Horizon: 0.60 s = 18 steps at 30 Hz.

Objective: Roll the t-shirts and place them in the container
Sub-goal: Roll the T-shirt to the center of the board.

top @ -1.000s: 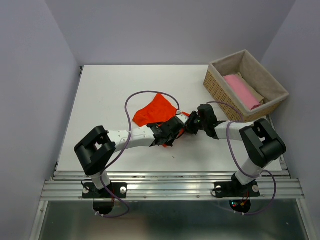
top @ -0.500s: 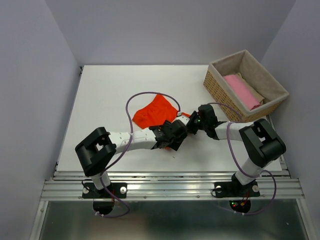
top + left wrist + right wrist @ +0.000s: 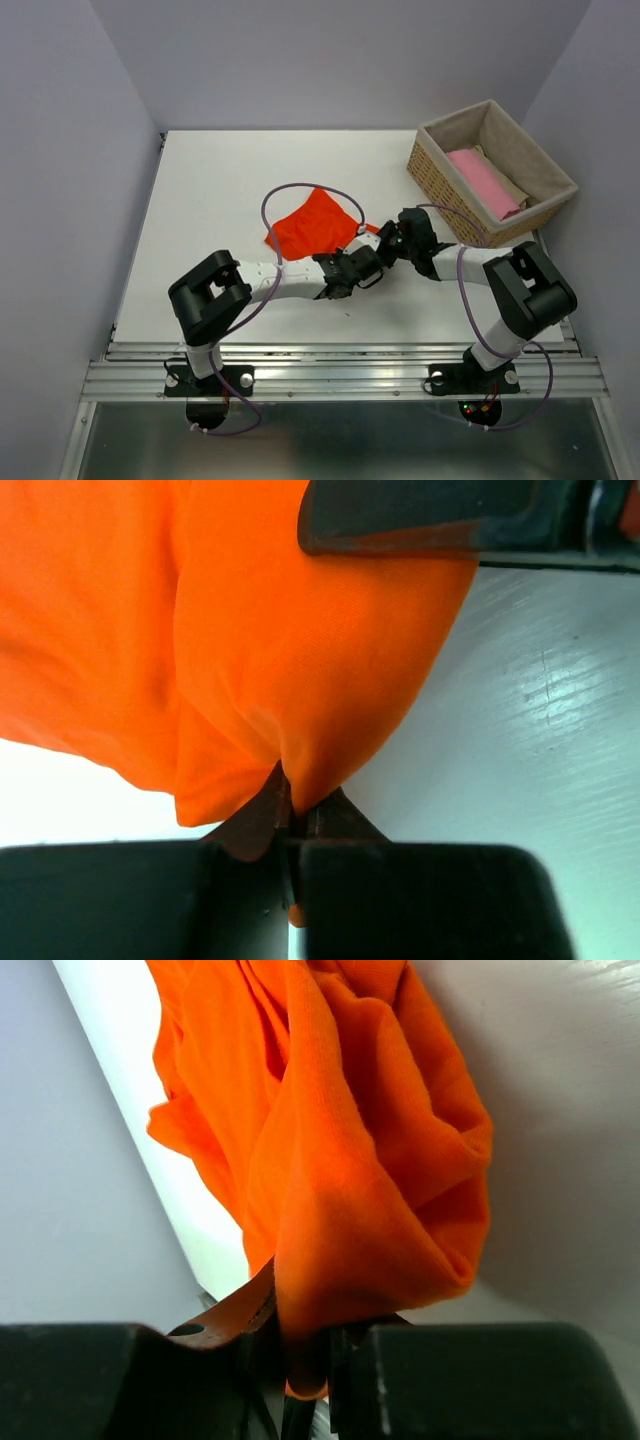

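Note:
An orange-red t-shirt (image 3: 312, 225) lies bunched in the middle of the white table (image 3: 200, 200). My left gripper (image 3: 366, 262) sits at its near right corner, shut on a fold of the orange-red t-shirt (image 3: 250, 660). My right gripper (image 3: 385, 242) meets it from the right and is shut on another fold of the same t-shirt (image 3: 350, 1170). The two grippers almost touch. A pale pink t-shirt (image 3: 483, 183) lies in the basket, with a beige one (image 3: 508, 185) beside it.
A wicker basket (image 3: 440, 175) with a fabric lining stands at the table's back right. A purple cable (image 3: 300, 190) from the left arm loops over the orange t-shirt. Grey walls close in the table on three sides.
The left gripper went from slightly open to shut on the cloth. The t-shirt stayed mostly in place. The right gripper stayed in place.

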Motion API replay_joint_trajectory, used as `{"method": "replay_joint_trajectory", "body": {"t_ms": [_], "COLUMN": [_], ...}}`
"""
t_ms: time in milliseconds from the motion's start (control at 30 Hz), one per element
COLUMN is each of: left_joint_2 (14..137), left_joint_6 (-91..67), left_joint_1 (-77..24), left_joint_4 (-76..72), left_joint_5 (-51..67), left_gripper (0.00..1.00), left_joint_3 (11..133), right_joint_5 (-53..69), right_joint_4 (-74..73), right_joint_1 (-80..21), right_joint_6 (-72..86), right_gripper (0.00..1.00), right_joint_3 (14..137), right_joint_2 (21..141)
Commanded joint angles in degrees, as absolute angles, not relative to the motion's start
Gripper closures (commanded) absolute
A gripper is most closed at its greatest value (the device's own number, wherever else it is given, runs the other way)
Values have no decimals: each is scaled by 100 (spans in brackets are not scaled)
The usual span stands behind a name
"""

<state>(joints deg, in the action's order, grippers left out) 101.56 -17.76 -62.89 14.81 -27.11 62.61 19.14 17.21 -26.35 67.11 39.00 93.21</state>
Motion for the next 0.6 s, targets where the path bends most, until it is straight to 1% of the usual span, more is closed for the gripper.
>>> {"method": "replay_joint_trajectory", "body": {"t_ms": [0,67,100,133,167,200,267,300,367,400,433,567], "left_joint_2": [9845,9695,9607,9441,9344,9273,9072,9018,8904,8895,8886,8956], "left_joint_6": [-1609,-1538,-1486,-1485,-1459,-1468,-1494,-1503,-1556,-1573,-1599,-1784], "left_joint_1": [-6136,-6039,-5890,-5802,-5696,-5582,-5222,-5116,-4765,-4668,-4580,-4115], "left_joint_4": [1460,1389,1354,1284,1231,1187,1065,1020,871,835,791,510], "left_joint_5": [-2219,-1804,-1280,-1005,-724,-129,507,771,1674,1679,2062,2899], "left_gripper": [100,100,100,100,100,100,100,100,100,100,100,100], "left_joint_3": [6539,6504,6443,6416,6364,6285,6197,6109,5969,5933,5898,5722], "right_joint_5": [1776,1662,1609,1521,1494,1459,1284,1222,933,836,739,308], "right_joint_4": [1741,1574,1504,1433,1320,1249,1117,968,766,721,712,572], "right_joint_1": [-2681,-2681,-2628,-2628,-2628,-2628,-2628,-2628,-2628,-2628,-2628,-2628], "right_joint_6": [6513,6469,6399,6372,6337,6276,6214,6162,6135,6135,6135,6065], "right_gripper": [66,49,42,34,33,30,25,25,21,20,20,20], "right_joint_3": [3788,3771,3762,3762,3770,3771,3797,3814,3815,3797,3771,3744], "right_joint_2": [8939,8860,8772,8737,8693,8605,8491,8421,8140,8034,7929,7341]}}
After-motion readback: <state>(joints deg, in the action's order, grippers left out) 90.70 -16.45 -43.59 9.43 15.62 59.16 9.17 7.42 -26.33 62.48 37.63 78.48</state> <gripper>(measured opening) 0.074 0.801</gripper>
